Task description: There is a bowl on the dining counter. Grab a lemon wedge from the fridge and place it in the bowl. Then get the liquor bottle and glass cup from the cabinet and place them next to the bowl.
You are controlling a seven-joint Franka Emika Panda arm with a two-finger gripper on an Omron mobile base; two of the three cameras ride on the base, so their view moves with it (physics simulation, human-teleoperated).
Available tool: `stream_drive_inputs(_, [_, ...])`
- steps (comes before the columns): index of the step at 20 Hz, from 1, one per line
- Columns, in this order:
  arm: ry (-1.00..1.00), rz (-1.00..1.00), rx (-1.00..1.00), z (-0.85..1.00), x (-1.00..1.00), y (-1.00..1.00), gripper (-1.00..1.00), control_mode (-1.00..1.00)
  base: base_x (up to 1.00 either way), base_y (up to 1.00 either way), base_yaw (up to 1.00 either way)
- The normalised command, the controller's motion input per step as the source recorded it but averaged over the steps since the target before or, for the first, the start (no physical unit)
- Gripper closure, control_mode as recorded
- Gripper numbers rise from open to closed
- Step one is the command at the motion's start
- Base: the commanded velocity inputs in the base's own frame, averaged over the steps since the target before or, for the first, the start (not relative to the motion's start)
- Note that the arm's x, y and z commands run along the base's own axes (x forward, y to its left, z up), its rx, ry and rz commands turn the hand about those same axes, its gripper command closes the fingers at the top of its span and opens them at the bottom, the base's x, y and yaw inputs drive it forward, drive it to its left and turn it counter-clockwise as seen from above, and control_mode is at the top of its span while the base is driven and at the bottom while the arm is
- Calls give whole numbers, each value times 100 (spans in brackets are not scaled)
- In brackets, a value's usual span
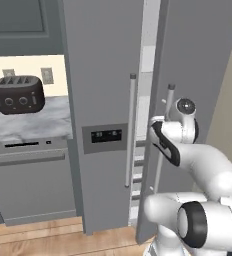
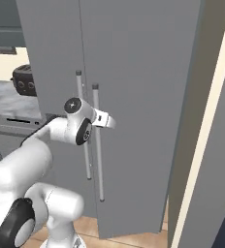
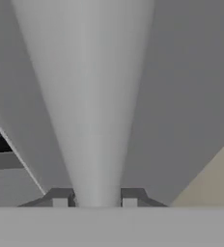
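The tall grey fridge (image 1: pixel 103 75) fills the middle of both base views, with its dark dispenser panel (image 1: pixel 105 137) on the left door. The right door (image 1: pixel 198 55) stands slightly ajar, and pale shelves (image 1: pixel 138 167) show in the gap. My gripper (image 3: pixel 94 198) is shut on the right door's long pale handle (image 3: pixel 97 116); the fingertips (image 3: pixel 60 198) flank it on both sides. In the right base view the gripper (image 2: pixel 104 120) meets that handle (image 2: pixel 99 160) around mid-height. The lemon wedge, bowl, dining counter, liquor bottle and glass cup are out of view.
Left of the fridge a black toaster (image 1: pixel 18 94) sits on a marble worktop (image 1: pixel 43 125) over a grey dishwasher front (image 1: pixel 28 175). A grey wall cabinet (image 1: pixel 18 22) hangs above. A cream wall edge (image 2: pixel 206 145) stands close on the right. Wooden floor (image 1: pixel 48 232) lies below.
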Motion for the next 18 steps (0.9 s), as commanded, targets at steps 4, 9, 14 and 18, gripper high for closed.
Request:
stream_drive_inputs(4, [20, -12, 0, 1, -92, -67, 100, -100, 0, 0, 0])
stream_drive_inputs(9, [15, -6, 0, 2, -70, -74, 100, -100, 0, 0, 0])
stream_drive_inputs(14, [17, -5, -2, 1, -46, -55, -100, -100, 0, 0, 0])
stream_drive_inputs(18, [2, -3, -4, 0, -65, -17, -100, -100, 0, 0, 0])
